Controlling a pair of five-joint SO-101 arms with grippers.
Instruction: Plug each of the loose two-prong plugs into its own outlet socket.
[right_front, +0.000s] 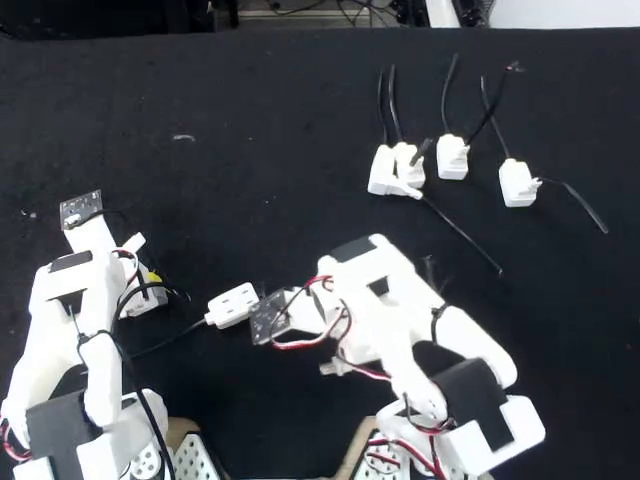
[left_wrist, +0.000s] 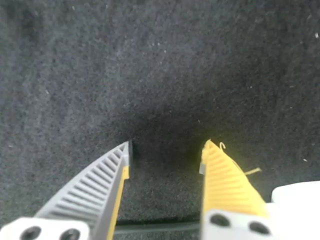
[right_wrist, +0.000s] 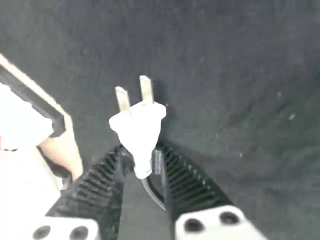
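Note:
My right gripper (right_wrist: 140, 154) is shut on a white two-prong plug (right_wrist: 138, 127), whose prongs (right_wrist: 133, 96) point away from the wrist over the black cloth. In the high view this gripper (right_front: 268, 318) sits right beside a white outlet socket (right_front: 232, 305) near the table's front. My left gripper (left_wrist: 166, 150) is open, with bare cloth between its grey and yellow fingers (left_wrist: 225, 180). Seen from above, it (right_front: 150, 290) rests left of the outlet. Four more white plugs (right_front: 395, 170), (right_front: 452, 157), (right_front: 517, 183) with black cords lie at the back right.
A thin black cable (right_front: 165, 340) runs from the outlet toward the left arm. A long black cord (right_front: 460, 235) trails from the plug cluster toward the right arm. A white block with a dark edge (right_wrist: 27, 122) stands close beside the held plug.

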